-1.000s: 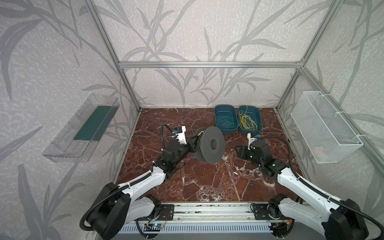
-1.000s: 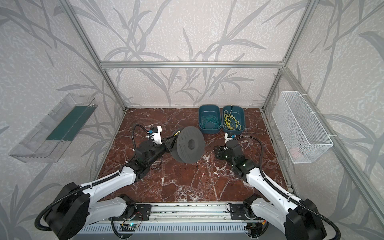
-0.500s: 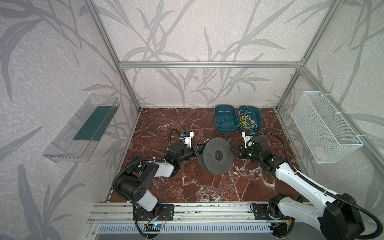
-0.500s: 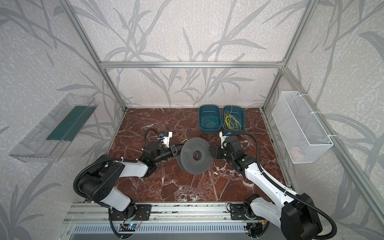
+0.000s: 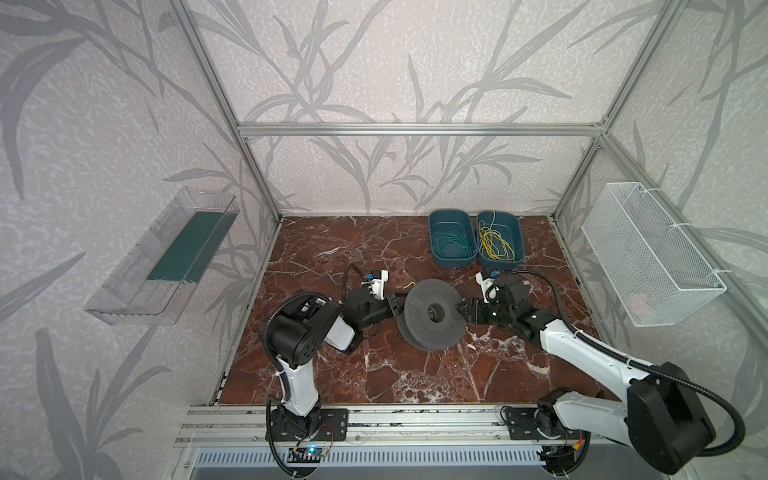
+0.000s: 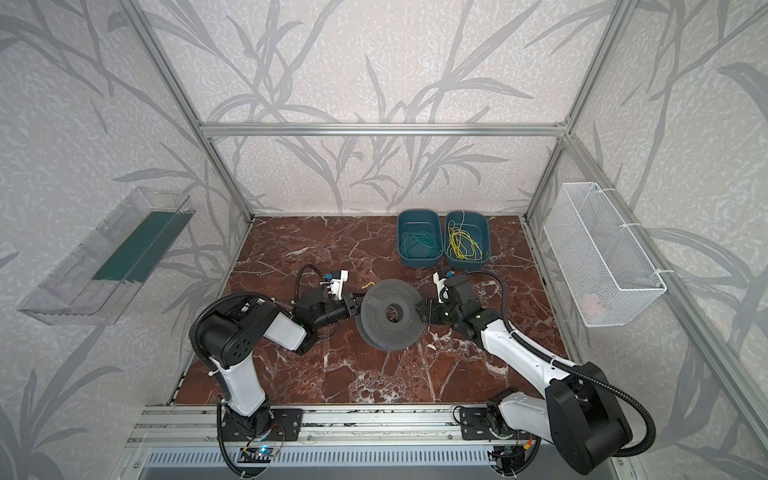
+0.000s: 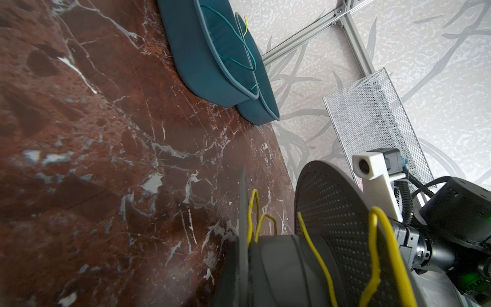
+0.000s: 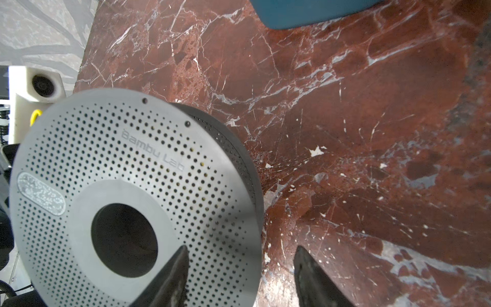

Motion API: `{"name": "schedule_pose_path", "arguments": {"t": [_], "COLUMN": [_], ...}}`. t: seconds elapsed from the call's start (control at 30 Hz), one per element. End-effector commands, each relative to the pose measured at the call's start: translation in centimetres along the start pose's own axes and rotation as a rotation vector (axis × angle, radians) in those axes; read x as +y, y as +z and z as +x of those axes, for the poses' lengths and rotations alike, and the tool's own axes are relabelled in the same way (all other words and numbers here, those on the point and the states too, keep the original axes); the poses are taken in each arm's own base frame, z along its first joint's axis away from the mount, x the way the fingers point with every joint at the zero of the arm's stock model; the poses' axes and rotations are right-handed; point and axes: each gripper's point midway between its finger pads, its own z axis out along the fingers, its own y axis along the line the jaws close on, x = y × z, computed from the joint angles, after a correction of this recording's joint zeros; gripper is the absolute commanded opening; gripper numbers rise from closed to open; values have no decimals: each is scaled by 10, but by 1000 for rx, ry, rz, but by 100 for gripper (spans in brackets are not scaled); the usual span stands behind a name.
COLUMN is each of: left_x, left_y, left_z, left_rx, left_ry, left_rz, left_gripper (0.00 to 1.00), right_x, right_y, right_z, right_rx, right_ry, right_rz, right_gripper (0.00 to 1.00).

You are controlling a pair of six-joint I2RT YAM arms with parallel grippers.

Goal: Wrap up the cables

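The yellow cable (image 7: 317,255), a thin, glossy, string-like wire, lies in slack turns across the smooth hub of the spool (image 8: 127,148), between its two flanges; one kinked loop stands up over the nearer flange; both top views show only a short curl of it, just beside the spool's left rim. The spool is matte grey plastic; its round flanges are perforated with rows of small holes around a wide centre bore; the raised lettering "Bambu Lab" is legible in the right wrist view alone. It sits tilted on the red-brown, white-veined marble table (image 5: 332,374). My left gripper (image 5: 394,305) is clenched on the spool's left rim; its fingers fall outside the left wrist view, where one flange runs edge-on. My right gripper (image 8: 240,249) is released; its dark fingers (image 8: 172,276) stand apart astride the right rim, one before the perforated face, one over bare marble. Behind stand two teal oval bins, touching; the right bin (image 5: 517,232) holds loose yellow cables (image 5: 492,245), the left bin (image 5: 432,232) green wires (image 5: 451,247).
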Motion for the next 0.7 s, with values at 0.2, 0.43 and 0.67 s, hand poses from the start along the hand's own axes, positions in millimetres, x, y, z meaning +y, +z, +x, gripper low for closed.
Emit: {"name": "schedule_pose_path", "arguments": {"t": [0.2, 0.43, 0.67], "left_x": [44, 63, 72], "left_y": [-4, -12, -31], "left_z": [-9, -10, -15], "left_rx": [-34, -37, -18], "left_ry": [68, 91, 139], "left_rz": [-183, -293, -455], "left_gripper": [14, 28, 51], "right_x": [3, 7, 0], "right_y": [11, 26, 36], "right_z": [11, 17, 19], "right_rx": [30, 63, 62], "right_ry": [19, 56, 79], "right_rz": [-58, -112, -92], "right_gripper": [63, 63, 62]}}
